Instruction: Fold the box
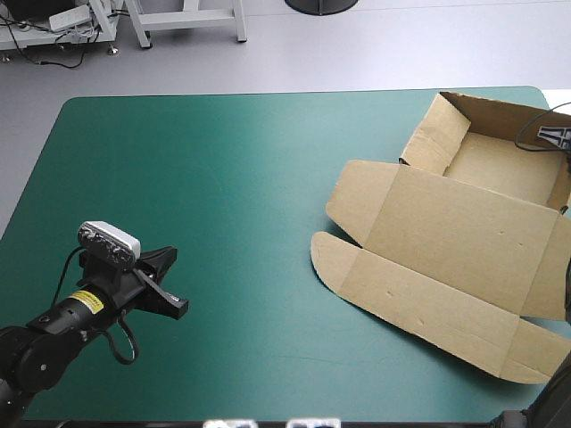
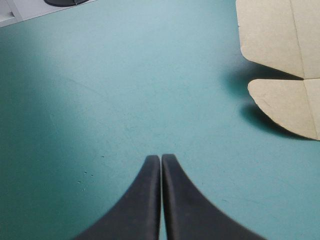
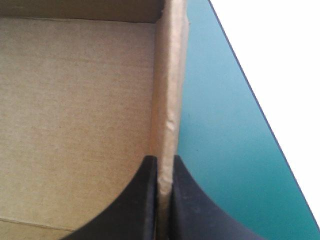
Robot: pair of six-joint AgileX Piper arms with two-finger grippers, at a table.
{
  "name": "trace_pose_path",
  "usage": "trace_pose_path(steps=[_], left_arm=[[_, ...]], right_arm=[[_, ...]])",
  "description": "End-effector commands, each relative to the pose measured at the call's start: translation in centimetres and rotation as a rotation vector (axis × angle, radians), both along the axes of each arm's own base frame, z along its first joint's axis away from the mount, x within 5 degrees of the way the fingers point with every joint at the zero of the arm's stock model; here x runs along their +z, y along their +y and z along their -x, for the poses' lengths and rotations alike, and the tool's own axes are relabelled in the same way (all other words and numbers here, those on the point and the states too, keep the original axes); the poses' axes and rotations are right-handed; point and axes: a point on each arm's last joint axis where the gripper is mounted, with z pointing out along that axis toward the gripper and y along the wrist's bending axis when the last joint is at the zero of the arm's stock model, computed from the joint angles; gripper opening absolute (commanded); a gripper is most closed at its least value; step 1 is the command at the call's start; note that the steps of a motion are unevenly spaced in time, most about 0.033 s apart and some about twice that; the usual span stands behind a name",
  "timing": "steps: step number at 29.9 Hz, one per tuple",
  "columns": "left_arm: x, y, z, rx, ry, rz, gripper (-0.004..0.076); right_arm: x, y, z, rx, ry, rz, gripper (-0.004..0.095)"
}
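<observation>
Folding looks about half done, as I judge it. The box (image 1: 464, 223) lies in the right part of the high view, on the teal-green cover (image 1: 223, 178). Its tray (image 1: 500, 165), in the upper right of the frame, already has raised walls. The lid (image 1: 446, 241) lies flat and open toward the middle and the lower right. Its rounded flaps (image 1: 335, 259) are spread on the cover. What is left, I think, is to tuck the walls and make them firm; the pictures do not show how well they hold.

The right gripper (image 3: 165, 162) pinches the tray's side wall (image 3: 167, 100). One black finger is inside the tray and the other outside, with the upright board between them. In the high view this arm is almost hidden at the right edge.

The left gripper (image 2: 161, 159) is in the lower left of the high view. Its fingers are pressed together on nothing. It hangs well above the bare cover, pointing toward the box and well apart from it.
</observation>
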Motion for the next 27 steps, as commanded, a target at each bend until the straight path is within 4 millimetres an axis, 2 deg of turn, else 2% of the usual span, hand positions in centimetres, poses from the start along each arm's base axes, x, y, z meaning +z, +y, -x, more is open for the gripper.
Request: trace_pose_path(steps=[1,4,6,13,15,17,19,22,24,27], left_arm=[[1.5,0.0,-0.2,0.014,-0.085,0.05,-0.0006],[1.5,0.0,-0.2,0.014,-0.085,0.05,-0.0006],[1.5,0.0,-0.2,0.014,-0.085,0.05,-0.0006],[1.5,0.0,-0.2,0.014,-0.083,0.049,-0.0006],[1.5,0.0,-0.1,0.013,-0.082,0.049,-0.0006],[1.5,0.0,-0.1,0.011,-0.076,0.047,-0.0006],[1.4,-0.1,-0.1,0.011,-0.074,0.046,-0.0006],[1.4,-0.1,-0.1,0.011,-0.074,0.046,-0.0006],[1.4,-0.1,-0.1,0.011,-0.074,0.046,-0.0006],[1.4,-0.1,-0.1,0.01,-0.075,0.044,-0.0006]], right_arm=[[0.3,-1.3,1.3,-0.039,0.016,0.015,-0.0019],[-2.0,-2.1,1.3,-0.056,0.085,0.001,-0.0019],[-2.6,-2.3,1.2,-0.058,0.098,-0.008,-0.0019],[-3.1,-2.3,1.0,-0.047,0.109,-0.013,0.001],[-3.1,-2.2,1.0,-0.039,0.101,-0.028,0.0081],[-3.0,-2.1,1.0,-0.028,0.089,-0.053,0.0195],[-2.7,-2.0,1.1,-0.019,0.079,-0.057,0.0375],[-2.1,-1.8,1.3,-0.018,0.061,-0.06,0.0585],[-1.4,-1.6,1.5,-0.018,0.044,-0.061,0.0653],[-0.3,-1.3,1.9,0.001,0.012,-0.066,0.0671]])
